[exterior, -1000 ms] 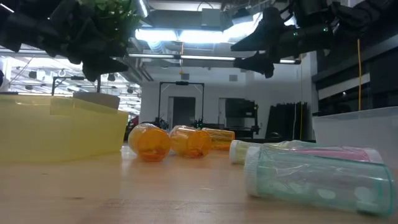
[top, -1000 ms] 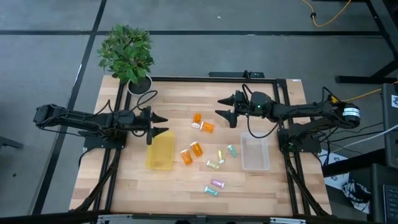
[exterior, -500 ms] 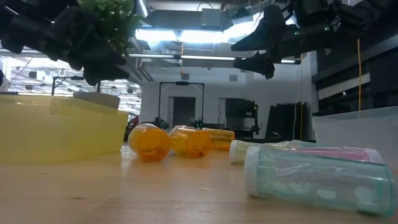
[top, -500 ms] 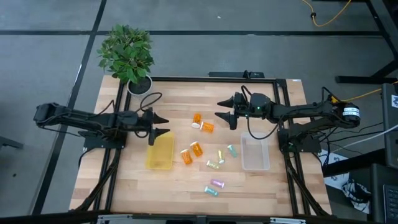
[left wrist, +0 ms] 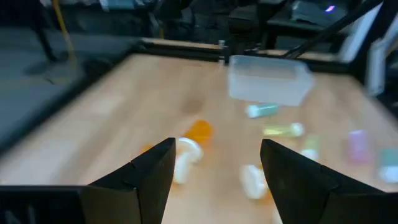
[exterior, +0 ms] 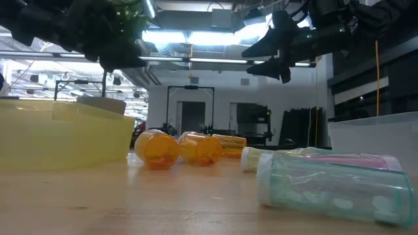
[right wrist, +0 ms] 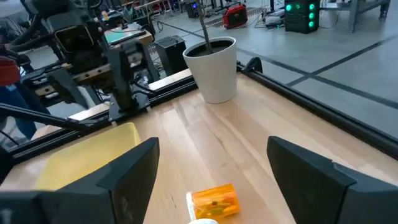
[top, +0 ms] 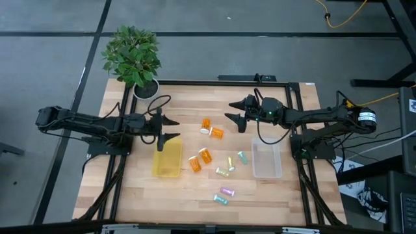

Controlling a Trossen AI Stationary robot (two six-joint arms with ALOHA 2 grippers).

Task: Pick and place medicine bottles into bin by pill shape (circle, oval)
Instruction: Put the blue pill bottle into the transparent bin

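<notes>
On the wooden table (top: 195,188), nearest the low camera, pastel vials (top: 225,194) lie toward six o'clock. Farther in, orange bottles (top: 201,158) sit between the yellow bin (top: 168,160) at nine o'clock and the clear bin (top: 266,161) at three. Beyond them, two more orange bottles (top: 211,128) rest at twelve. Both bins look unfilled. Above these the right gripper (top: 235,116) hovers, fingers spread wide and holding nothing; the left gripper (top: 170,129) hangs likewise over the yellow bin's far end. A clean pick likely means descending squarely across a bottle's body so it cannot roll.
</notes>
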